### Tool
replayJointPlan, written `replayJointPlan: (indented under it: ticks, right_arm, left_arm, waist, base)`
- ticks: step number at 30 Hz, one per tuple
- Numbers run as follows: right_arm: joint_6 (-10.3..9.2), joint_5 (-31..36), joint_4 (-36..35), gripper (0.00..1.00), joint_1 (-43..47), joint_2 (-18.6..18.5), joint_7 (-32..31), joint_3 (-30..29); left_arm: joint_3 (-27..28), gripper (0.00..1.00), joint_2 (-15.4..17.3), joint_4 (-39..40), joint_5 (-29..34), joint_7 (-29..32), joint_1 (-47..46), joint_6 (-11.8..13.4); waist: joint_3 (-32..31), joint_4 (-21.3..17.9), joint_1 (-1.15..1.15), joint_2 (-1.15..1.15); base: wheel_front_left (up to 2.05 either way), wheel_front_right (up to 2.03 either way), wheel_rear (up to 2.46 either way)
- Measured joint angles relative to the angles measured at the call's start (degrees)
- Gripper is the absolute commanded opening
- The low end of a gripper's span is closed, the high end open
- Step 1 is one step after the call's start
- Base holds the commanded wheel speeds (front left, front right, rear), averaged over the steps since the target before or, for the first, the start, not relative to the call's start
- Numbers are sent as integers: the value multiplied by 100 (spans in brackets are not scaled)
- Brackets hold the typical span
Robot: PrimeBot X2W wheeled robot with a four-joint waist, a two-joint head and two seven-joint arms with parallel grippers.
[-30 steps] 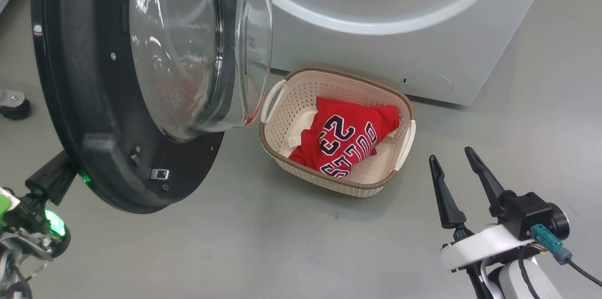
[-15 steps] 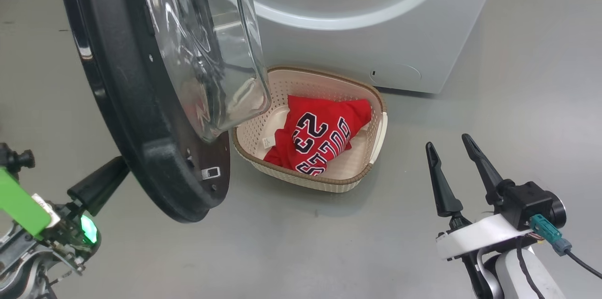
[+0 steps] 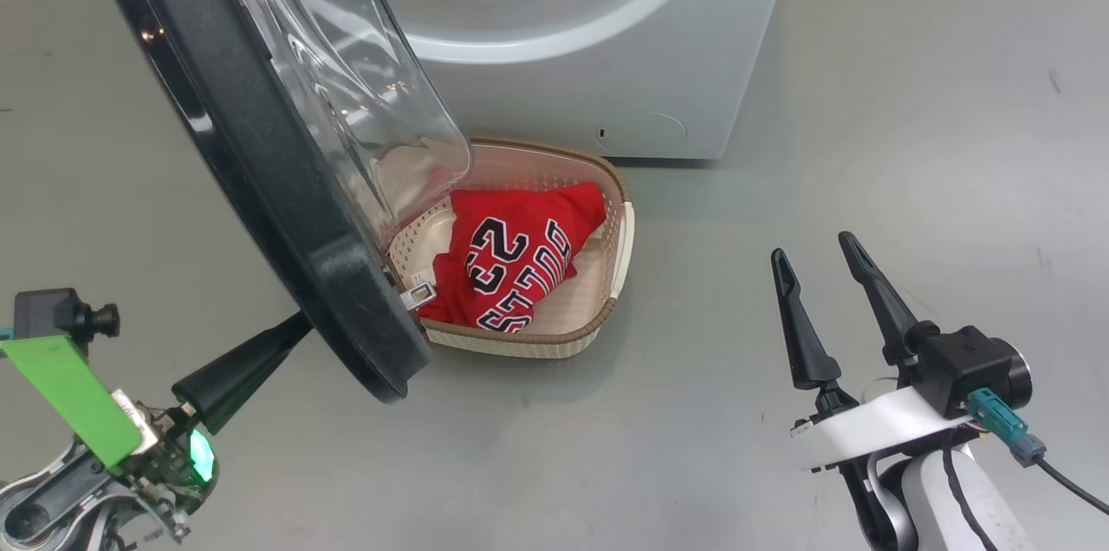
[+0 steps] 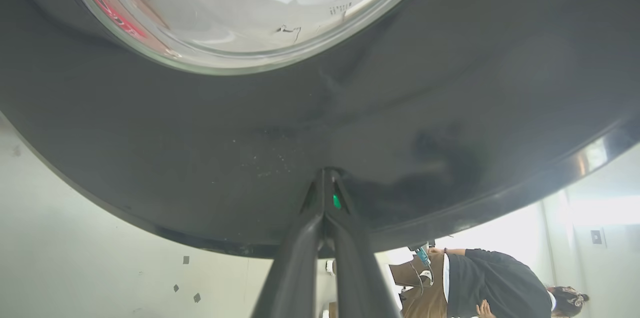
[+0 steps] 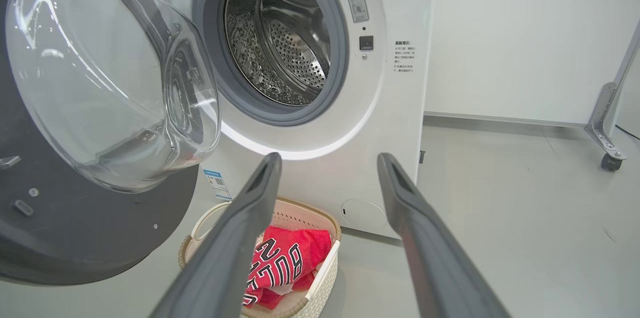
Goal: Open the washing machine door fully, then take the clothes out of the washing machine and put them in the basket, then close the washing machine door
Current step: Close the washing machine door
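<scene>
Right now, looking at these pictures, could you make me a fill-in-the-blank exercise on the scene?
1. The red jersey lies inside the ____.
2. The left gripper, fingers ____, meets the washing machine door at its black rim.
3. The right gripper hangs ____, holding nothing.
Missing words: basket; shut; open.

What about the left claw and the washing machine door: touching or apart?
Touching: in the left wrist view the shut left claw meets the door rim, no gap.
</scene>
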State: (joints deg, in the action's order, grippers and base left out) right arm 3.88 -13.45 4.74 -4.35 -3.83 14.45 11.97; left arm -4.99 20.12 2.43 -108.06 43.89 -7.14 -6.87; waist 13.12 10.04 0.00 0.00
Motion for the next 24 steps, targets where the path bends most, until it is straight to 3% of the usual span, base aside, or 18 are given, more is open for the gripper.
replayJointPlan:
  ticks: [24]
  right_arm:
    - [-1,-132,-60,100,8,64,0,125]
  left_arm:
    - [1,0,-324,-113,15,-188,-129,0]
  waist:
    - [86,-1203,0,0]
  base:
    - [0,0,0]
